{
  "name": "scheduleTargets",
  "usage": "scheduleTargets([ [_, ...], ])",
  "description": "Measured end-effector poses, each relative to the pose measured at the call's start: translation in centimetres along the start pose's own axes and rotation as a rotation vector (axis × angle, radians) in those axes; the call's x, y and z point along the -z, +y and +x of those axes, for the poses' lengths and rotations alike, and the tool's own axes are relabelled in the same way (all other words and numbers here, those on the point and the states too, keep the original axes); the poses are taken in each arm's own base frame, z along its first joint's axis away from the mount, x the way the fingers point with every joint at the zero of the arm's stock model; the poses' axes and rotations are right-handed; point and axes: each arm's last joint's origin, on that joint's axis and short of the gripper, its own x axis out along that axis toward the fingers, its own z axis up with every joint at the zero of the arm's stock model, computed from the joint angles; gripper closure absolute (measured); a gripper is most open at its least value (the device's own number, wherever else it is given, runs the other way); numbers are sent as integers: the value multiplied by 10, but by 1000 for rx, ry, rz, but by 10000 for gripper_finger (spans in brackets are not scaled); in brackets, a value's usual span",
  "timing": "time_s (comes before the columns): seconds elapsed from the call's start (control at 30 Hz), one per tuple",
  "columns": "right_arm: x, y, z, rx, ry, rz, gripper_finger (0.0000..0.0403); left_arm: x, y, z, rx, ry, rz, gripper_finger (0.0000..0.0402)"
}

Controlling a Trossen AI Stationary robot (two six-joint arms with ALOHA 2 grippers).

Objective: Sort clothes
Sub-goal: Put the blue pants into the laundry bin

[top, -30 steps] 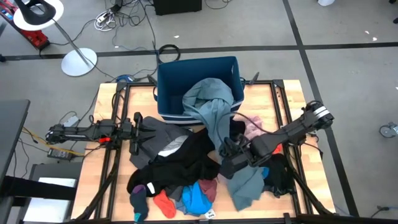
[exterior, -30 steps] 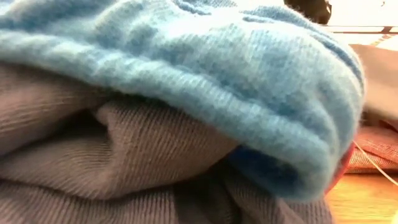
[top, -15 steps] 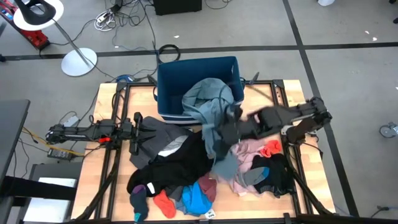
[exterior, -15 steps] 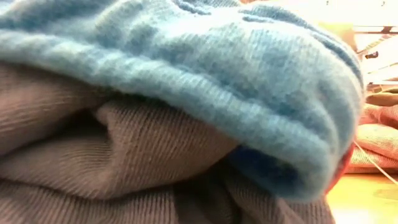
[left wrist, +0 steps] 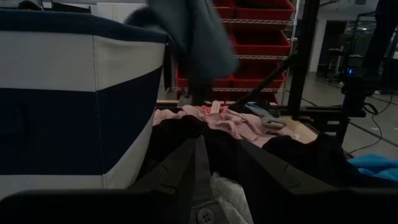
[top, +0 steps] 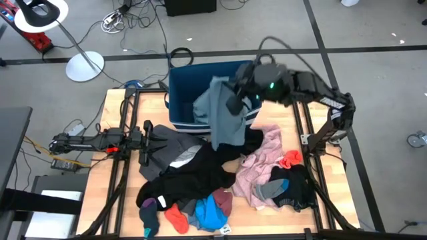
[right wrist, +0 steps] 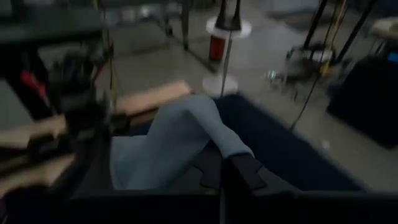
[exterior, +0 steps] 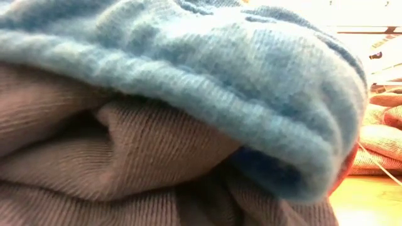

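Note:
The clothes lie heaped on the table: black (top: pixel 190 175), pale pink (top: pixel 259 167), orange-red (top: pixel 291 159) and bright blue (top: pixel 211 213) pieces. My right gripper (top: pixel 233 101) is raised over the blue bin (top: pixel 183 90) and is shut on a grey-teal garment (top: pixel 223 117). That garment hangs down past the bin's near wall. My left gripper (top: pixel 155 140) waits level at the table's left, part open, pointing at the pile. In the low view, blue knit (exterior: pixel 207 81) and grey cloth (exterior: pixel 125 163) fill the picture. My right gripper pinches a bunched fold of the grey-teal garment (right wrist: pixel 208 146) between its two fingers, slanting down from the table's right side. The garment droops below the fingers. Its lower end (left wrist: pixel 208 59) hangs above the pile. Whether it rests on the bin's rim I cannot tell.
The striped bin's wall (left wrist: pixel 74 106) stands at the far middle of the table. A black frame rail (top: pixel 303 127) runs along the right side. A lamp base (top: pixel 85 65) and cables lie on the floor beyond the far edge.
My right gripper has risen from the pile at the table's right and swung toward the far edge, over the bin, staying shut. The grey-teal garment went up with it. Its lower part has come off the pile and now hangs, and the pink garment beneath is uncovered.

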Motion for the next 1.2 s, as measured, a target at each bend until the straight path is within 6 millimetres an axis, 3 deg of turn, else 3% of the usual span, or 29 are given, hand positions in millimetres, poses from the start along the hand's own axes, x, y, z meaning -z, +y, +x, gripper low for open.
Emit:
scheduleTargets([
  [0.3, -33, -53, 15, 98, -235, 23, 402, 0, 0, 0, 0, 0, 0, 277],
  [0.47, -37, -81, 22, 156, -261, 50, 402, 0, 0, 0, 0, 0, 0, 277],
  [0.6, -31, -90, 28, 132, -203, 70, 402, 0, 0, 0, 0, 0, 0, 277],
  [0.73, -11, -88, 45, 94, -68, 52, 402, 0, 0, 0, 0, -1, 0, 277],
  [1.0, 51, -79, 90, 50, 231, 64, 401, 0, 0, 0, 0, -1, 0, 277],
  [1.2, 85, -76, 109, 44, 353, 42, 389, 0, 0, 0, 0, 0, 0, 277],
])
